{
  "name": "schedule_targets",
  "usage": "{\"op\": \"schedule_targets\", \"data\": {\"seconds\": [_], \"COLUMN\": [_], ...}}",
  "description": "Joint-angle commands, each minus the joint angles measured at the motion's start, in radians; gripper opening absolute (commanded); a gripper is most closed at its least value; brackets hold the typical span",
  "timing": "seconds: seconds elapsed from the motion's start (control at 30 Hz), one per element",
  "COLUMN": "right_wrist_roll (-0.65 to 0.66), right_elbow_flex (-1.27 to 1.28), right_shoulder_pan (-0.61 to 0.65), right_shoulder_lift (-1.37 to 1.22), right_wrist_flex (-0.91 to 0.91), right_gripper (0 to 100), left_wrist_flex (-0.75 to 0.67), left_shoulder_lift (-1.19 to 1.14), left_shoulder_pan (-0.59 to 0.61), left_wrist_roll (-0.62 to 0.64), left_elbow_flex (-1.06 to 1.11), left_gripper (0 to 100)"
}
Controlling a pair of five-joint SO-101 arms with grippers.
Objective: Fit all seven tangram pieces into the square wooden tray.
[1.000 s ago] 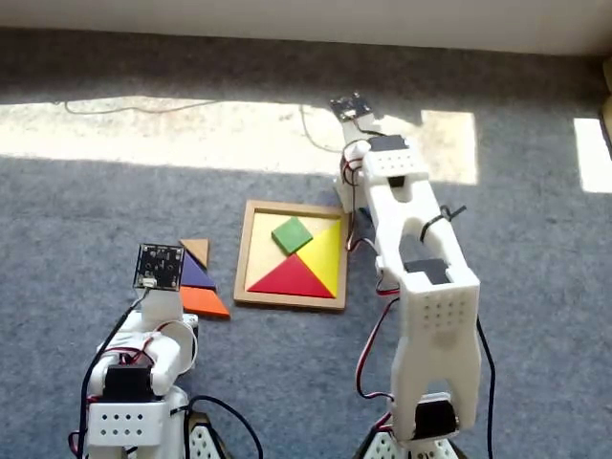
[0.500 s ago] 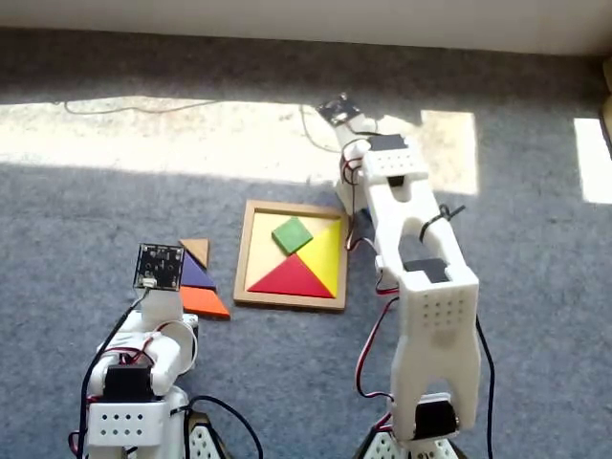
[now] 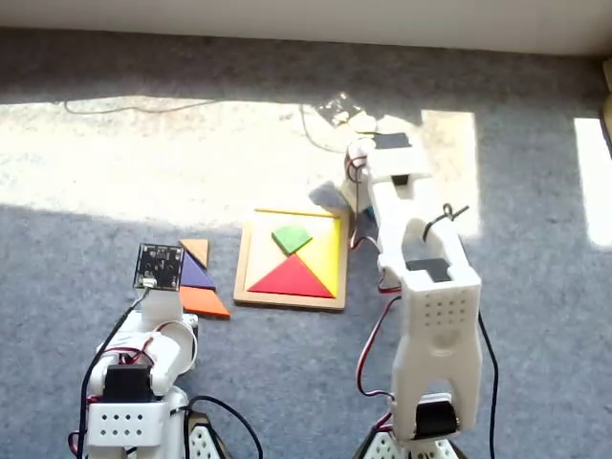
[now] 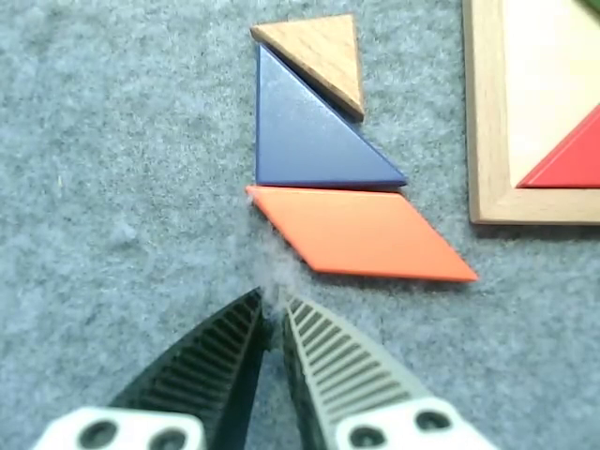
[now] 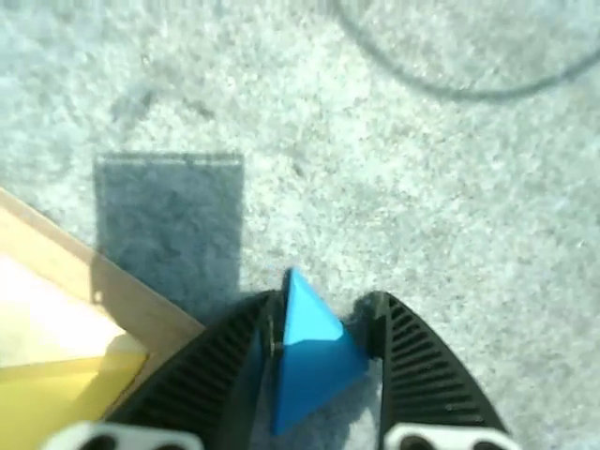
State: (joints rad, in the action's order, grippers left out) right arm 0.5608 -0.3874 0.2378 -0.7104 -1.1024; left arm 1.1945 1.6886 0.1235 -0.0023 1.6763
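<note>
Clamping a blue triangle (image 5: pixel 309 352), my right gripper (image 5: pixel 325 307) hangs over grey carpet (image 5: pixel 422 141) — a corner of the wooden tray (image 5: pixel 112 286) sits just beside one jaw. My left gripper (image 4: pixel 274 307) has its jaws together — the orange parallelogram (image 4: pixel 361 234) lies just ahead of their tips.

The square wooden tray (image 3: pixel 290 303) lies at mid-frame, with a green square (image 3: pixel 291 238), a yellow triangle (image 3: pixel 328 256) and a red triangle (image 3: pixel 291 279) inside it. To its left, a wooden triangle (image 3: pixel 196 251), a dark blue triangle (image 3: pixel 195 274) and an orange parallelogram (image 3: pixel 204 301) lie flat in a touching column. A light blue triangle (image 5: pixel 309 352) sits tilted, clamped in the right pincer (image 5: pixel 323 305) just beside the tray's corner.
</note>
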Motion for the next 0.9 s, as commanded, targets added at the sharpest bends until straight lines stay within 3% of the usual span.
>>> {"op": "schedule_targets", "data": {"seconds": [0.0, 0.37, 0.87], "right_wrist_roll": [0.018, 0.02, -0.04], "right_elbow_flex": [-0.013, -0.018, -0.007], "right_shoulder_pan": [-0.021, -0.038, -0.038], "right_shoulder_lift": [0.002, 0.004, 0.119], "right_wrist_flex": [0.008, -0.076, -0.337], "right_gripper": [13.4, 8.0, 7.9], "left_wrist_flex": [-0.014, -0.014, -0.014], "left_shoulder_lift": [0.008, 0.008, 0.008], "left_shoulder_pan": [-0.013, -0.013, -0.013], "left_wrist_roll": [-0.006, -0.006, -0.006], "left_elbow_flex": [0.025, 0.025, 0.025], "left_gripper": [1, 1, 1]}}
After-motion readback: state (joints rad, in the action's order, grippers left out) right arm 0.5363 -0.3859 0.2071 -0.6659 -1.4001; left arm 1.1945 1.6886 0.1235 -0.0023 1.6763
